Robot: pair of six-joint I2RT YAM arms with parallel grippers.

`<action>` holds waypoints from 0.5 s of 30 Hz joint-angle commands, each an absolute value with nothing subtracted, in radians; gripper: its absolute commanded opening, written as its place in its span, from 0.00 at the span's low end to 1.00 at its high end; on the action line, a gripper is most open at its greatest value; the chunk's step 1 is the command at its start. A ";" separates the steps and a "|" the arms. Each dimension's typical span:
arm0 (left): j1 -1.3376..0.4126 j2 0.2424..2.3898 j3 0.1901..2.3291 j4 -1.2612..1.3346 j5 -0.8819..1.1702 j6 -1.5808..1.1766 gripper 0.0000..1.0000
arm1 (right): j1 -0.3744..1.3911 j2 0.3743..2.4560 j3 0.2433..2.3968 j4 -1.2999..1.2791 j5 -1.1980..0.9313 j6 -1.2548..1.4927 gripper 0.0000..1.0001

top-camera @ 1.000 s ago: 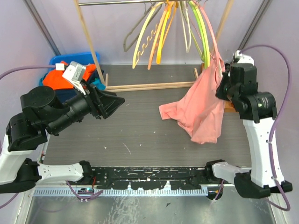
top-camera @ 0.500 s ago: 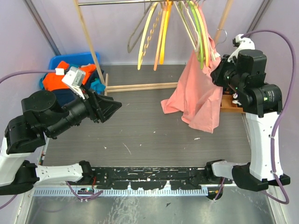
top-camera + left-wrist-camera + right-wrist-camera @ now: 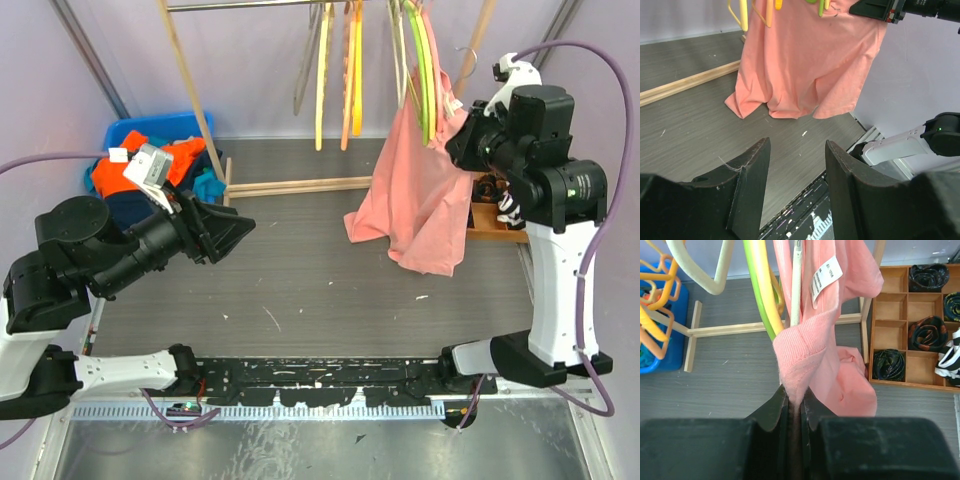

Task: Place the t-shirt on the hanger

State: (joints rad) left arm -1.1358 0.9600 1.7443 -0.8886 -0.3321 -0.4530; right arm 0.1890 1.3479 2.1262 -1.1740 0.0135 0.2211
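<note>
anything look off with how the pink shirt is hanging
The t-shirt hangs lopsided: the right pincer pinches its ribbed collar up beside the yellow-green hanger, while the lower part hangs free above the table.

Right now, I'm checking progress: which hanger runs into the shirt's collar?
The thin white hanger, running down into the shirt collar that the right fingers pinch; the yellow-green hanger passes beside it.

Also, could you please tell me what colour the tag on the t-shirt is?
The tag is white with small dark print; the right wrist view shows it best.
</note>
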 commanded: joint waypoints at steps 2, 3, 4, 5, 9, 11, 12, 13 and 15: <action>-1.136 0.953 1.738 -0.910 -0.351 -0.464 0.55 | 0.193 1.390 2.254 -0.963 0.089 0.146 0.01; -1.135 0.952 1.738 -0.912 -0.350 -0.466 0.55 | 0.193 1.400 2.261 -0.958 0.094 0.135 0.01; -1.136 0.952 1.738 -0.914 -0.350 -0.467 0.55 | 0.193 1.407 2.267 -0.949 0.096 0.124 0.01; -1.136 0.950 1.737 -0.917 -0.353 -0.468 0.55 | 0.192 1.409 2.265 -0.937 0.089 0.114 0.01; -1.135 0.939 1.725 -0.919 -0.365 -0.469 0.55 | 0.193 1.402 2.238 -0.913 0.021 0.089 0.01; -1.135 0.940 1.724 -0.920 -0.369 -0.468 0.55 | 0.193 1.380 2.186 -0.894 -0.005 0.089 0.01; -1.135 0.942 1.725 -0.920 -0.367 -0.468 0.55 | 0.192 1.363 2.159 -0.883 -0.034 0.092 0.01; -1.135 0.945 1.727 -0.922 -0.366 -0.468 0.55 | 0.193 1.351 2.129 -0.870 -0.067 0.096 0.01; -1.135 0.945 1.723 -0.921 -0.364 -0.469 0.55 | 0.193 1.322 2.070 -0.849 -0.122 0.109 0.01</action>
State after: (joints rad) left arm -1.1358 0.9470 1.7325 -0.9203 -0.3531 -0.4652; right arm 0.1883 1.4063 2.1258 -1.1194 0.0116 0.1268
